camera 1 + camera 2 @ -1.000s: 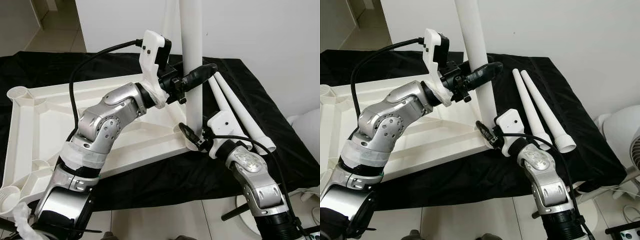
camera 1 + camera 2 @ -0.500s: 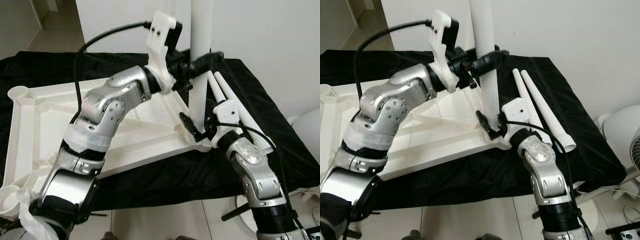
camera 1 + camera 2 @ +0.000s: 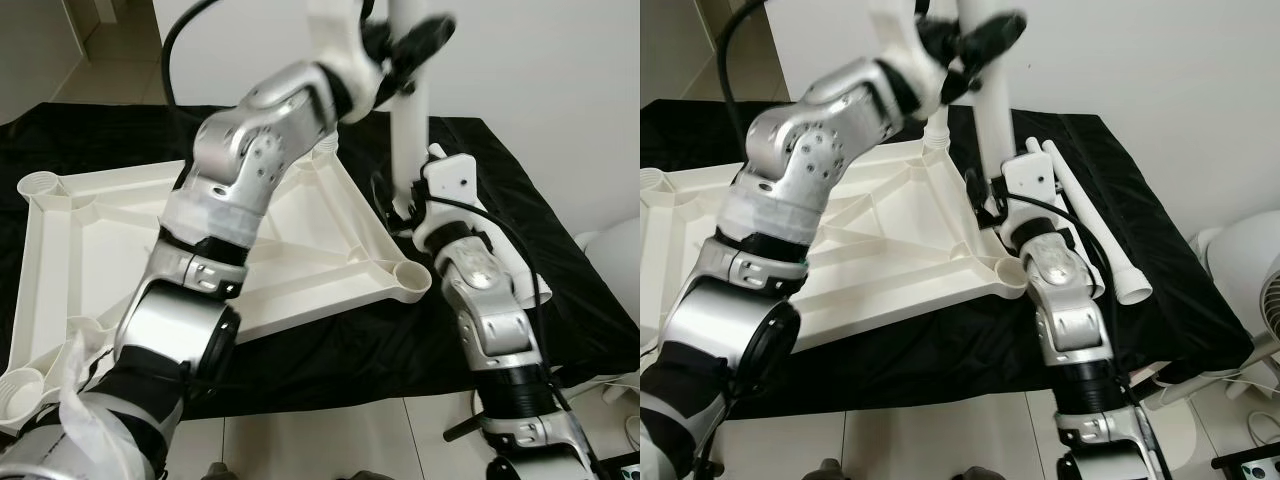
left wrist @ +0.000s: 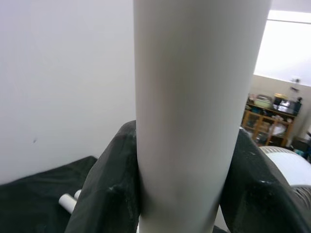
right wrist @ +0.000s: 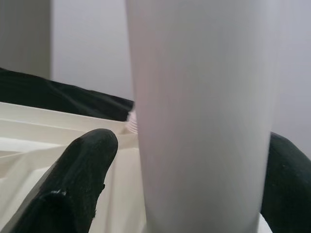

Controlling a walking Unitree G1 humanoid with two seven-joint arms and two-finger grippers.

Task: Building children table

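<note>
Left pincer (image 3: 405, 50) clamped round upright white table leg (image 3: 407, 120), right pincer (image 5: 180, 194) loosely astride it lower down.

Leg (image 3: 408, 120): we find it lifted clear of the tabletop's corner socket (image 3: 414, 279) | Left tool (image 3: 415, 45): risen, clamped on leg | Right tool (image 3: 400, 200): risen with leg, fingers astride it

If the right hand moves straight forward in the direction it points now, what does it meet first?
The white table leg: it already stands between the right hand's fingers, close in front of the wrist camera. Beyond the leg, probably the white wall, though depth is unclear.
</note>
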